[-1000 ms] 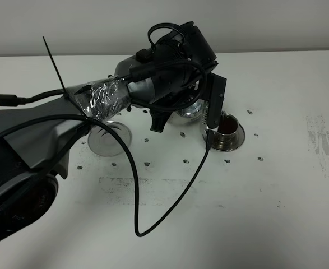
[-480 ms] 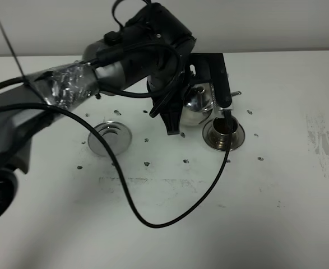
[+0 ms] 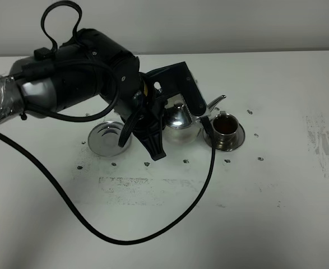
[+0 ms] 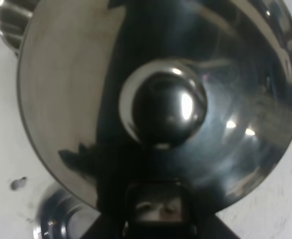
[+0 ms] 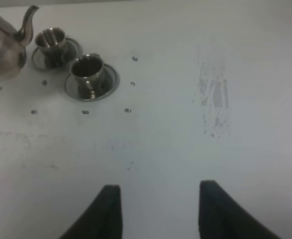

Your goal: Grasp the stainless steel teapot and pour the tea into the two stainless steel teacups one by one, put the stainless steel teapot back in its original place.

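Left fingers (image 3: 154, 147) clamped tight on the stainless steel teapot (image 3: 181, 119); the grip point is hidden behind the arm. Left wrist view is filled by the pot's lid, with the lid knob (image 4: 168, 107) centred. Can't tell if the pot's base touches the surface (image 3: 276, 185). The spout (image 3: 216, 101) points away from the left fingers, its tip just above the near teacup (image 3: 226, 128), which stands on its saucer with dark tea (image 3: 226, 124) inside. The second teacup (image 5: 51, 39) stands just past the spout; contents unclear. The empty ridged saucer (image 3: 100, 143) sits just beside the left fingers, opposite the pot. Right fingers (image 5: 111, 214) are spread wide with nothing between them, well apart from both cups. A black cable (image 3: 153, 230) loops across the surface.
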### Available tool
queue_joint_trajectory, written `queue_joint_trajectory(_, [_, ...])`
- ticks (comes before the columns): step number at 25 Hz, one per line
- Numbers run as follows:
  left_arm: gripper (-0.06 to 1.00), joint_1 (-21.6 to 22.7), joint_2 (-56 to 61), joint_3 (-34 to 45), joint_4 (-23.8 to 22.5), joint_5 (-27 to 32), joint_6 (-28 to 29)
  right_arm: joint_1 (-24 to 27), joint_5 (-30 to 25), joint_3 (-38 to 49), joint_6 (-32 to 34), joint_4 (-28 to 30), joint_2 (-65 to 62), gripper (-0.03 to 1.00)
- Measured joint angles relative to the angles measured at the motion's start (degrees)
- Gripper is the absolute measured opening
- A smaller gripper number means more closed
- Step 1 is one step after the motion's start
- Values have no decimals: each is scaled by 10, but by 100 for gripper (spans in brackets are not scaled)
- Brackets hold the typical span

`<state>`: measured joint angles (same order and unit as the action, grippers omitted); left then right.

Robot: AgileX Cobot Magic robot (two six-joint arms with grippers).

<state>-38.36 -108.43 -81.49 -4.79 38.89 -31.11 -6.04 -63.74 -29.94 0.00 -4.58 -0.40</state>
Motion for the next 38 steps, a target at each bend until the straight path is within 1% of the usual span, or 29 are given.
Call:
queue_joint_trajectory(3, [18, 4, -2, 40, 18, -57, 1, 0, 0, 0, 0, 0, 0, 35])
queue_joint_trajectory(5, [18, 4, -10, 54, 28, -79, 1, 0, 0, 0, 0, 0, 0, 35])
queue_joint_trajectory(9, [18, 4, -38, 59, 38, -84, 1, 0, 0, 0, 0, 0, 0, 35])
queue_joint_trajectory(14, [18, 4, -58, 61, 38, -82, 1, 0, 0, 0, 0, 0, 0, 35])
queue_joint_trajectory(19, [18, 4, -71, 61, 40, -97, 1, 0, 0, 0, 0, 0, 0, 35])
queue_joint_trajectory(38, [18, 4, -81, 61, 52, -107, 2, 0, 0, 0, 0, 0, 0, 35])
